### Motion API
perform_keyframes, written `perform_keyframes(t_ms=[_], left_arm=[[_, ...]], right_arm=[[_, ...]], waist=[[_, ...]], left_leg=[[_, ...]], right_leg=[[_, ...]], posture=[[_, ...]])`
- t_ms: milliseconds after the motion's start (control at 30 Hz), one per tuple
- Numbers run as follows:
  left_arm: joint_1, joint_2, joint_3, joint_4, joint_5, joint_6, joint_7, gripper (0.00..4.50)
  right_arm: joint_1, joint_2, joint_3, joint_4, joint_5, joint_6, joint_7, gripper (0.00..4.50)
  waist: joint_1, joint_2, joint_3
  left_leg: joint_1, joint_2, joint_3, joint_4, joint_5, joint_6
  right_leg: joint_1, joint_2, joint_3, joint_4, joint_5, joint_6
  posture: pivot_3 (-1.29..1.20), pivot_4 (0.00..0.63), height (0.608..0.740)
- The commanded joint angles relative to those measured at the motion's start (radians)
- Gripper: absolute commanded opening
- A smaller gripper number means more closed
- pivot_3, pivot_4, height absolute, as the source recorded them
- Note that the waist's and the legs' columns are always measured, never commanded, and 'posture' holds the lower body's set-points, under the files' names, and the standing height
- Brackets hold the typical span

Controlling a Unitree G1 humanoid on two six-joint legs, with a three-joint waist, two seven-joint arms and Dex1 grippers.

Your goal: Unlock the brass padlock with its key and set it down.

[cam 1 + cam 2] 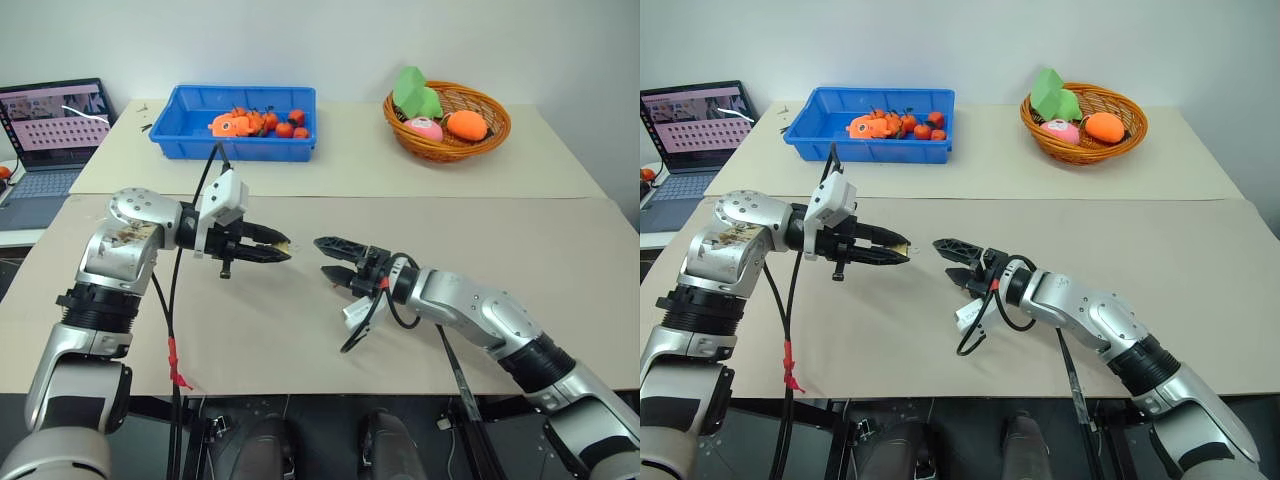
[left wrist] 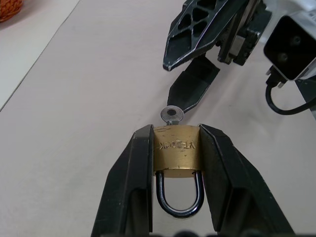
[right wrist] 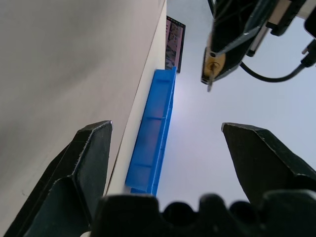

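My left gripper (image 1: pixel 278 248) is shut on the brass padlock (image 2: pixel 175 157), held above the table. The yellow-gold body sits squeezed between the two black fingers (image 2: pixel 133 173), with the dark shackle (image 2: pixel 180 202) pointing back toward the wrist. The key (image 2: pixel 172 114) is in the padlock, and its round silvery head sticks out past the fingertips. My right gripper (image 1: pixel 322 257) is open, a short gap away and facing the key end of the padlock. In the right wrist view the padlock (image 3: pixel 213 64) and key (image 3: pixel 209 85) show ahead, off to one side of the wide-open jaws.
A blue bin (image 1: pixel 190 130) with small orange and red toys stands at the back left, and a wicker basket (image 1: pixel 495 125) with toy fruit at the back right. A laptop (image 1: pixel 50 130) sits at the far left. A black cable (image 1: pixel 170 330) hangs from my left arm.
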Motion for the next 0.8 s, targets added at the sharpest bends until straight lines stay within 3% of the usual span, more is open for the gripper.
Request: perform_keyframes(t_ms=[33,800], left_arm=[[-0.038,-0.003,0.010,-0.007,-0.001,-0.016,0.002,0.86],[-0.030,0.001,-0.014,-0.004,0.016,-0.027,-0.028,0.86]], right_arm=[[-0.040,0.031,-0.017,0.011,-0.028,-0.039,-0.032,4.12],[-0.097,0.053,-0.078,0.023,-0.001,-0.091,0.007,4.12]], waist=[[-0.005,0.000,0.000],[-0.011,0.000,0.000]], left_leg=[[0.000,0.000,0.000,0.000,0.000,0.000],[0.000,0.000,0.000,0.000,0.000,0.000]], right_leg=[[0.000,0.000,0.000,0.000,0.000,0.000],[0.000,0.000,0.000,0.001,0.002,-0.004]], posture=[[0.00,0.150,0.664],[0.00,0.150,0.664]])
